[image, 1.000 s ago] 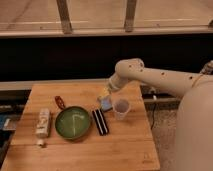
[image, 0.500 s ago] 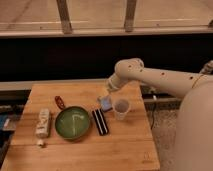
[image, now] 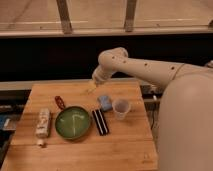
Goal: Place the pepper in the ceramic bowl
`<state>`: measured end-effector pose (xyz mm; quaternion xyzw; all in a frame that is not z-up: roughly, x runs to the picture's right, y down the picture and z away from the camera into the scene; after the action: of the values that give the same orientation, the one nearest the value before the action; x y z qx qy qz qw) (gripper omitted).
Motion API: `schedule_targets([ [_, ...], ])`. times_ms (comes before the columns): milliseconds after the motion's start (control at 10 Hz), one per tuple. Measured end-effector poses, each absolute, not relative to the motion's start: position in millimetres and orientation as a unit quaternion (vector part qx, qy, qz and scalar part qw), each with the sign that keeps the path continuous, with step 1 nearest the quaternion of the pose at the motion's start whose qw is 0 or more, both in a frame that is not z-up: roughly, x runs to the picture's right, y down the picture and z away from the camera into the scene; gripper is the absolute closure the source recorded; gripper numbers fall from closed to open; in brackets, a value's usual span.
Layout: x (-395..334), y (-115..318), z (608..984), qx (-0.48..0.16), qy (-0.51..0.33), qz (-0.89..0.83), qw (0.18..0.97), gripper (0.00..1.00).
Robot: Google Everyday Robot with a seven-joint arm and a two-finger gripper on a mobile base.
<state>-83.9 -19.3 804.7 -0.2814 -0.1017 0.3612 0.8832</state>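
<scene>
The pepper [image: 59,102] is small, slim and dark red. It lies on the wooden table just behind the left rim of the ceramic bowl. The ceramic bowl [image: 73,123] is round, glossy green and empty, at the table's left middle. My gripper [image: 91,89] hangs from the white arm over the back middle of the table. It is to the right of the pepper and behind the bowl, apart from both, and I see nothing in it.
A pale cream packet [image: 43,123] lies left of the bowl. A black oblong object [image: 100,121] lies right of the bowl. A blue object [image: 104,102] and a clear plastic cup [image: 120,108] stand further right. The wooden table [image: 125,150] ends near my white body on the right.
My arm and gripper have moved left and toward the back of the table, away from the blue object and cup. The objects on the table have not moved.
</scene>
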Motion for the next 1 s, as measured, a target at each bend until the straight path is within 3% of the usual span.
schedule_targets([
  [1000,-251,0,836,-0.342,-0.126,0.169,0.916,0.39],
])
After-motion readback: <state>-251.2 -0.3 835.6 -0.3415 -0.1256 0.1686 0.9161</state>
